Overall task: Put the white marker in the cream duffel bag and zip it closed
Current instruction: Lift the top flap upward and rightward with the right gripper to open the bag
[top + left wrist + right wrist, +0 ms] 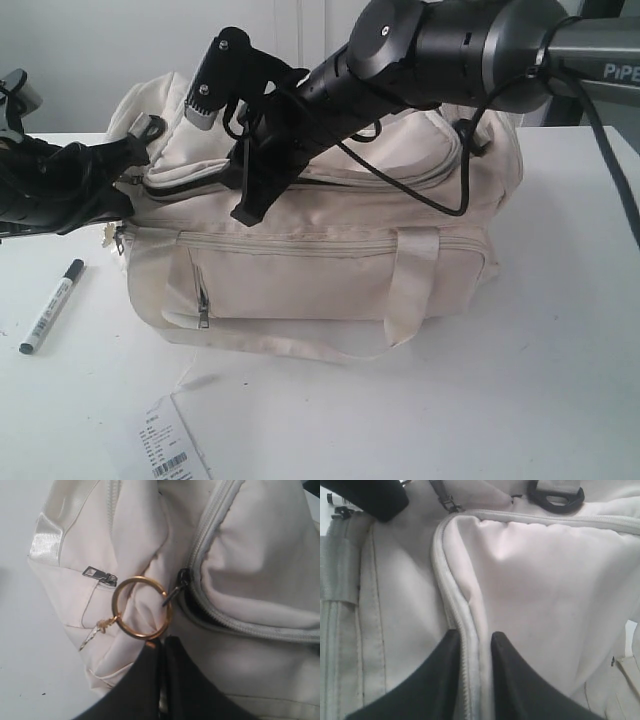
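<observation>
Right wrist view: right gripper (472,639) straddles cream duffel bag (535,590) zipper, grip unclear; left gripper (162,644) closed.

i see the capped white marker (52,305) lying on the counter (560,380) near the cream bag (330,280), whose top zip is partly open.

A white table (560,380) spreads out in front of me. On it, near the front edge, a paper tag (172,448) lies flat, showing a barcode and printed lines. Behind stands a pale wall (80,50).
</observation>
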`<act>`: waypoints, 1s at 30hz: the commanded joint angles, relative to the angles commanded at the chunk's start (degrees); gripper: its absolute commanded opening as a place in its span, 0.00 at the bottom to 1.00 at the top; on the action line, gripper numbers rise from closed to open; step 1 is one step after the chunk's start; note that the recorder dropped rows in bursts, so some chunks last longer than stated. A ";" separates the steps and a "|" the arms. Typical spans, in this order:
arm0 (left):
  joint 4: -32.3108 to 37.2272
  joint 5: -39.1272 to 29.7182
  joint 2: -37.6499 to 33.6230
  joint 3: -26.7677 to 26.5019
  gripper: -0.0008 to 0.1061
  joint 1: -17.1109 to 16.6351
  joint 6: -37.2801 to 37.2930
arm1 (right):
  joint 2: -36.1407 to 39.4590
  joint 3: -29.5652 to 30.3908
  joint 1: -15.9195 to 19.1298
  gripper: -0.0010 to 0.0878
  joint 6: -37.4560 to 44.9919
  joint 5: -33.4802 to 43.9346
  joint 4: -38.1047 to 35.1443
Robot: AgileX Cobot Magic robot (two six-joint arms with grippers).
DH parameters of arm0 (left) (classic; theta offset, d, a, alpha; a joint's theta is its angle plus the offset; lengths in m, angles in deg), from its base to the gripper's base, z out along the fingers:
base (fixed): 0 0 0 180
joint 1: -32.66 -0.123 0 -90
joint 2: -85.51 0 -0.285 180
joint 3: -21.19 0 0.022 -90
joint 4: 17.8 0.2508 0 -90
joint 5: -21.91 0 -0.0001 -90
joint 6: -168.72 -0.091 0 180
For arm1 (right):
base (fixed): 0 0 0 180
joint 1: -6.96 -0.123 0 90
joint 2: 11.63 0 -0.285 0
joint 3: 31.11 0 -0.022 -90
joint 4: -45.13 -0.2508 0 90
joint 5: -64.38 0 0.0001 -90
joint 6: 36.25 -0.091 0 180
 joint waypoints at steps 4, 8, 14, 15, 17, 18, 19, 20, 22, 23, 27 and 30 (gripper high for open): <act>0.00 0.00 0.00 0.00 0.01 0.00 0.00 | -0.27 0.00 0.00 0.25 -1.50 -1.22 0.00; 0.00 0.00 0.00 0.00 0.01 0.00 0.00 | -0.41 0.00 0.00 0.26 -1.55 -1.22 0.00; 0.00 0.00 0.00 0.00 0.01 0.00 0.00 | -0.30 0.00 0.00 0.07 -1.55 -1.22 0.24; 0.00 0.00 0.00 0.00 0.01 0.00 0.00 | -0.18 0.00 0.00 0.01 -1.55 -1.11 0.69; 0.00 0.00 0.00 0.00 0.01 0.00 0.00 | -0.05 0.00 0.00 0.01 -1.55 -0.82 1.52; 0.00 0.00 0.00 0.00 0.01 0.00 0.00 | 0.04 0.00 0.00 0.01 -1.55 -0.82 2.15; 0.00 0.00 0.00 0.00 0.01 0.00 0.00 | 0.04 0.00 0.00 0.01 -1.95 -1.60 2.69; 0.00 0.00 0.00 0.00 0.01 0.00 0.00 | 0.04 0.00 0.00 0.01 -3.44 -2.88 3.51; 0.00 0.00 0.00 0.00 0.01 0.00 0.00 | -0.16 0.00 0.10 0.01 -7.00 -7.00 5.36; 0.00 0.00 0.00 0.00 0.01 0.00 0.00 | -0.45 0.00 0.21 0.01 -8.34 -9.09 6.41; 0.00 0.17 0.00 0.23 0.01 0.00 0.00 | -0.61 -0.57 0.96 0.01 -10.07 -12.96 6.39; 0.00 0.17 0.00 0.23 0.01 0.00 0.00 | -0.94 -0.57 1.30 0.01 -11.74 -16.46 6.39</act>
